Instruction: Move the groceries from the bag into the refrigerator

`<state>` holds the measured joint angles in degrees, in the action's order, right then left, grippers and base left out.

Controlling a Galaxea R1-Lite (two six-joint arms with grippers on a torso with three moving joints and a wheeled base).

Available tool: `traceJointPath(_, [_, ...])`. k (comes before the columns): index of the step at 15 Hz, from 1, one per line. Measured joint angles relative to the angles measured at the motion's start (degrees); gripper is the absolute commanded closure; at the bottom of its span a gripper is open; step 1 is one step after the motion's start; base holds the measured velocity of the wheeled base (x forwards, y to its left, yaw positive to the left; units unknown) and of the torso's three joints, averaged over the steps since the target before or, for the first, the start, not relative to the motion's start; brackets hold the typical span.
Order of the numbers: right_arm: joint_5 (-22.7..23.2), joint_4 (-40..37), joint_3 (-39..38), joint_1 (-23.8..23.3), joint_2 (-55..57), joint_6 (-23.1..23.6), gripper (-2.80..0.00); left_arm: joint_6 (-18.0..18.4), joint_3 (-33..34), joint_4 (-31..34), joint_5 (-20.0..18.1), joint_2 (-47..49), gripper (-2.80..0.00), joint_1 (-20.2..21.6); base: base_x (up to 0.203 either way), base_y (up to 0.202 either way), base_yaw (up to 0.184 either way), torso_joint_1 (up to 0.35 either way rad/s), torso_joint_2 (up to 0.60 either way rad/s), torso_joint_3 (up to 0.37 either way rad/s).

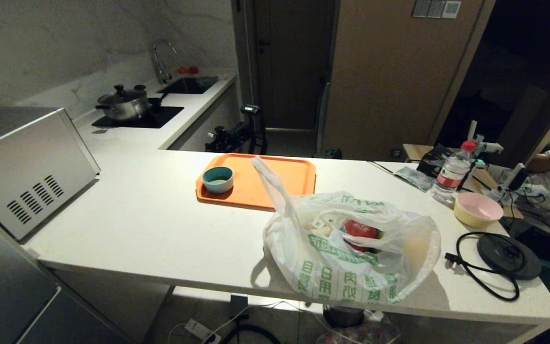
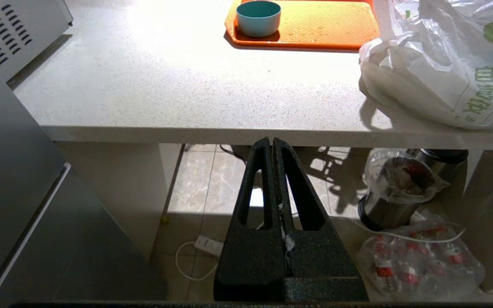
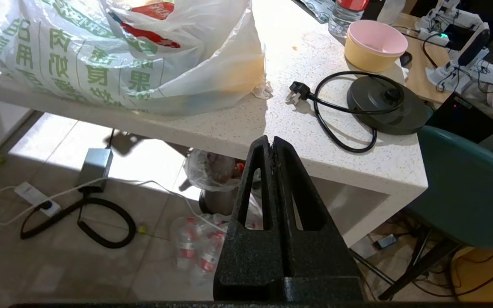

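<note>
While both pincers (image 2: 272,143) (image 3: 272,142) hang pressed together below the surface (image 1: 160,229), nothing is held. Whichever reaches first should spread before entering the bag's (image 1: 351,248) mouth.

The left hand (image 2: 272,143) hangs below the front edge of the white speckled worktop (image 2: 178,85), its two black fingers (image 2: 258,179) pressed together with nothing between them. On the worktop, the bag (image 2: 443,72) of crinkly white plastic with green characters sits near the front edge, just beside the orange tray (image 2: 328,28), which carries a teal bowl (image 2: 258,18). A silver box with vent slots (image 2: 11,30) stands at the left end of the worktop, beside the grey refrigerator (image 2: 19,188). On the tiled floor (image 2: 199,184) under the worktop are a white power strip (image 2: 208,245), a steel bin lined with plastic (image 2: 396,188), and a wrapped pack of red-capped bottles (image 2: 417,261).
</note>
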<state>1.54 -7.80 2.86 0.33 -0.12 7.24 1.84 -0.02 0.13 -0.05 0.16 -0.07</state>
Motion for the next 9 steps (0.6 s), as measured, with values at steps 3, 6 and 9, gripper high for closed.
traceJointPath(3, [-0.06, 0.11, -0.1, 0.0, 0.01, 0.06, 0.0, -0.09, 0.02, 0.0, 0.03, -0.11, 0.0, -0.02, -0.176, 0.0, 0.002, 0.004, 0.0, 0.006])
traceJointPath(6, [-0.06, 0.91, -0.37, 0.0, 0.01, 0.11, 0.0, -0.09, 0.02, 0.02, 0.05, -0.13, 0.0, -0.02, -0.197, 0.0, 0.001, 0.0, 0.0, 0.002])
traceJointPath(9, [-0.06, 0.97, -0.5, -0.02, 0.01, 0.02, 0.0, -0.17, 0.02, 0.0, 0.05, -0.16, 0.0, -0.02, -0.192, 0.0, 0.0, 0.002, 0.0, -0.002])
